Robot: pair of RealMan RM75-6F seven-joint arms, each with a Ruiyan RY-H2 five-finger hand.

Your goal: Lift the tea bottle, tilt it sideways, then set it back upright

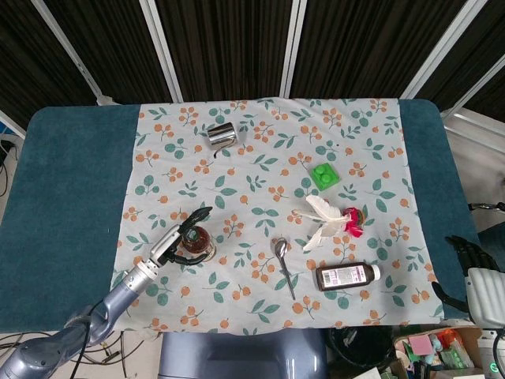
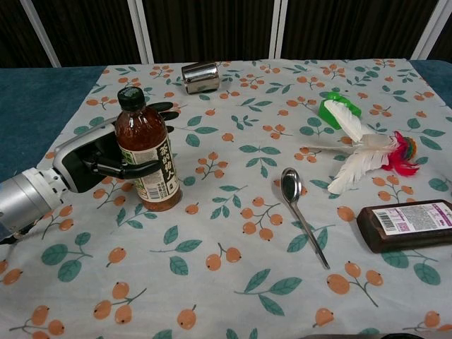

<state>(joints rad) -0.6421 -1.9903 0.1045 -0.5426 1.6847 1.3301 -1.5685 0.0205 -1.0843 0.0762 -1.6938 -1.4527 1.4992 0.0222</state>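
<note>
Nearest the robot, a dark brown medicine bottle lies on its side at the right front of the desk, its white label facing up, and a metal spoon lies just left of it with the bowl pointing away. At the left front, the left robot hand wraps its fingers around the tea bottle, which stands upright on the floral cloth with its dark cap on top; the base looks to be on the cloth. The right robot hand hangs off the desk's right edge, grasping nothing, fingers loosely apart. Farther back, a white feather toy with a red and coloured tip lies to the right, just in front of a green plastic piece. Farthest away, a shiny metal cup lies tipped on its side.
</note>
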